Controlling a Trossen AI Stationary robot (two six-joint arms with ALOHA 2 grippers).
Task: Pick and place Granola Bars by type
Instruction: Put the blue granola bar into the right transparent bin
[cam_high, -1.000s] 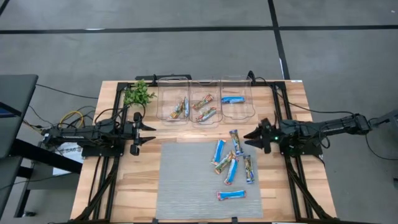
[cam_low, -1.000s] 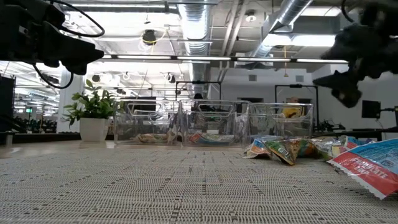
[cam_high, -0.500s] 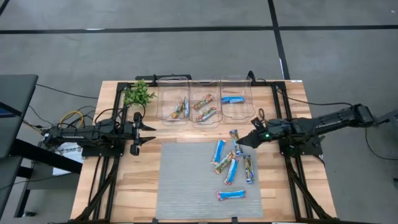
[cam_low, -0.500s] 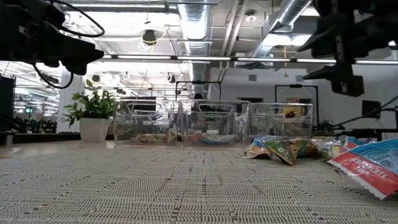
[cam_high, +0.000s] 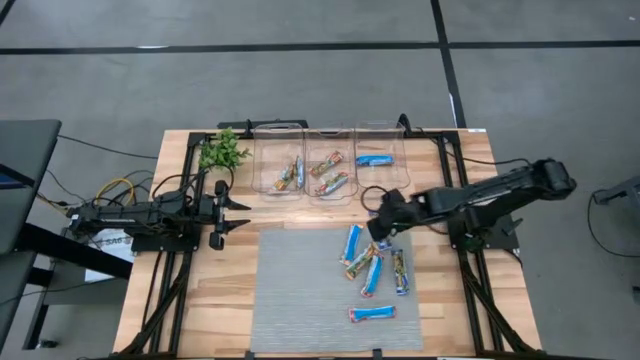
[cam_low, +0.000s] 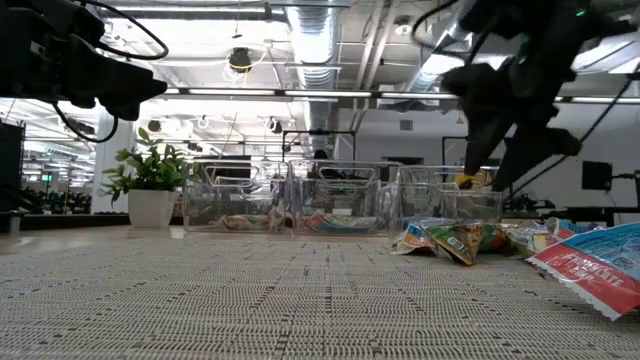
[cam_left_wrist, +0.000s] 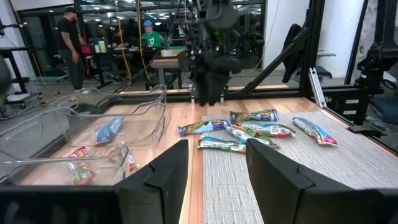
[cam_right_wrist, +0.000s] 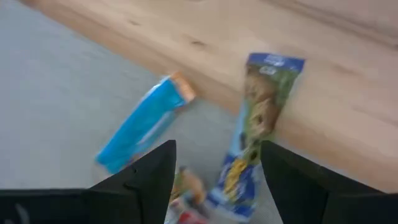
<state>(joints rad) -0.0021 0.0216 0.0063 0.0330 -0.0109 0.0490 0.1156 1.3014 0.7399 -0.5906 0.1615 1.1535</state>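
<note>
1. Reaching in from the table's right edge, the right arm has swung over the mat since a second ago, and the right gripper (cam_high: 381, 224) now hangs above the top of the loose bars (cam_high: 372, 262); the left arm has not shifted.
2. Its jaws stand spread and empty: the right wrist view shows a multicoloured bar (cam_right_wrist: 258, 134) between the two fingers and a blue bar beyond the left one, untouched.
3. The multicoloured bar straddles the mat (cam_high: 300, 295) edge and the bare wood; the blue bar lies on the mat just beside it.
4. Several more bars lie close together below these, and one blue bar (cam_high: 371, 313) lies apart nearer the front edge.
5. Three bins (cam_high: 330, 160) sit at the back: the left and middle hold multicoloured bars, the right one a single blue bar (cam_high: 374, 159).
6. The left gripper (cam_high: 222, 214) waits at the left of the table with jaws spread, holding nothing.
7. Risk: the two bars under the claw lie close, so a descent centred between them could catch both or nudge one aside.
8. Risk: the foil looks flat and slick; a shallow pinch could slip off it.
9. Risk: a mistaken type would land in the wrong bin.
</note>
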